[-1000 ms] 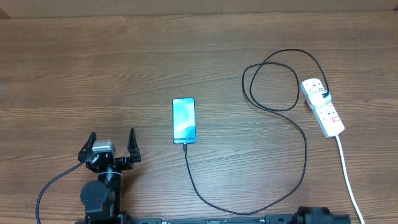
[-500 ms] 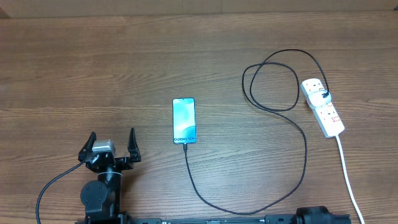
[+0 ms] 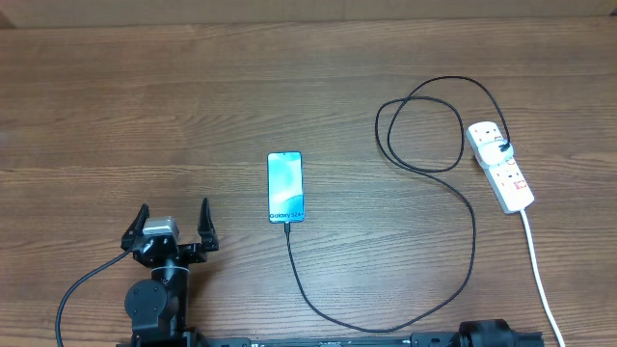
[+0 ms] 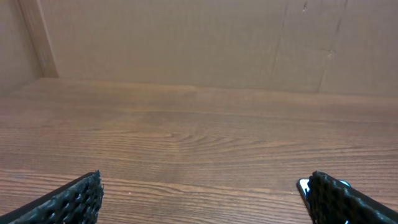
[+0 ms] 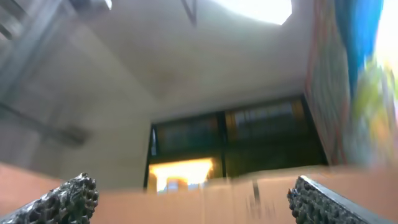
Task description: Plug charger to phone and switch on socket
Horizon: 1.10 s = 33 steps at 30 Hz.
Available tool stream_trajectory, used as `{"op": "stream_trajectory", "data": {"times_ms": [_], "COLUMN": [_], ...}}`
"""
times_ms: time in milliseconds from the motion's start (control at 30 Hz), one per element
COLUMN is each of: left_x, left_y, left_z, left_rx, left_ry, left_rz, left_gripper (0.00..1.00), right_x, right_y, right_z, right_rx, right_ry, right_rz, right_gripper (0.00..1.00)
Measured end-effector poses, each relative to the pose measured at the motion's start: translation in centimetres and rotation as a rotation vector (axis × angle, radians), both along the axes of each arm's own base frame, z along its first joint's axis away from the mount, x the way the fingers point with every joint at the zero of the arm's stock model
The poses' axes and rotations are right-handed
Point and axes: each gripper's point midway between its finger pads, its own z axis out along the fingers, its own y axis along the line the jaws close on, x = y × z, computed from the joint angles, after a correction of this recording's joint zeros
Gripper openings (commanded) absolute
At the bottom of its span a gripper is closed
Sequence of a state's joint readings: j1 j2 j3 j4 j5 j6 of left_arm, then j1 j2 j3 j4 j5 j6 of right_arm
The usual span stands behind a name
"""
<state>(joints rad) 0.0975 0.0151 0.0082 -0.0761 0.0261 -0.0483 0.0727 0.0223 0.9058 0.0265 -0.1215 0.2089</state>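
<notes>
The phone [image 3: 285, 186] lies flat mid-table, screen lit, its corner just visible in the left wrist view [image 4: 303, 185]. The charger cable [image 3: 472, 241] runs from the phone's near edge, sweeps right, loops, and ends in a black plug [image 3: 504, 147] sitting in the white socket strip [image 3: 501, 169] at the right. The cable tip [image 3: 286, 225] meets the phone's edge; whether it is seated I cannot tell. My left gripper [image 3: 174, 226] [image 4: 202, 202] stands open, left of and nearer than the phone, with nothing between its fingers. My right gripper [image 5: 193, 199] is open and empty, its view tilted up and blurred.
The strip's white cord [image 3: 540, 280] runs to the near right edge. The right arm's base [image 3: 492, 335] sits at the near edge, the left arm's base [image 3: 154, 304] at the near left. A cardboard wall [image 4: 199, 43] closes the far side.
</notes>
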Motion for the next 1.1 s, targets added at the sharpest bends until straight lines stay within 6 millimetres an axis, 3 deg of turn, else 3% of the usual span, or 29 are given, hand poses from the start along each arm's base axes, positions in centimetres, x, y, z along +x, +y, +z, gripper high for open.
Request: {"op": "stream_trajectory", "data": {"times_ms": [200, 400, 567, 767, 1100], "left_x": [0.0, 0.0, 0.0, 0.0, 0.0], "left_y": [0.0, 0.0, 0.0, 0.0, 0.0], "left_z": [0.0, 0.0, 0.0, 0.0, 0.0], "left_rx": [0.0, 0.0, 0.0, 0.0, 0.0], "left_ry": [0.0, 0.0, 0.0, 0.0, 0.0], "left_rz": [0.0, 0.0, 0.0, 0.0, 0.0], "left_gripper": [0.99, 0.99, 1.0, 1.0, 1.0], "right_x": [10.1, 18.1, 21.1, 23.5, 24.9], "right_y": [0.7, 1.2, 1.3, 0.0, -0.6], "right_z": [-6.6, -15.7, -21.4, -27.4, -34.1], "right_rx": [-0.016, -0.032, -0.028, 0.108, 0.201], "right_ry": [0.257, 0.507, 0.605, 0.706, 0.885], "right_rz": [-0.002, -0.004, -0.008, -0.012, -0.012], "right_gripper": [1.0, 1.0, 1.0, 1.0, 1.0]}}
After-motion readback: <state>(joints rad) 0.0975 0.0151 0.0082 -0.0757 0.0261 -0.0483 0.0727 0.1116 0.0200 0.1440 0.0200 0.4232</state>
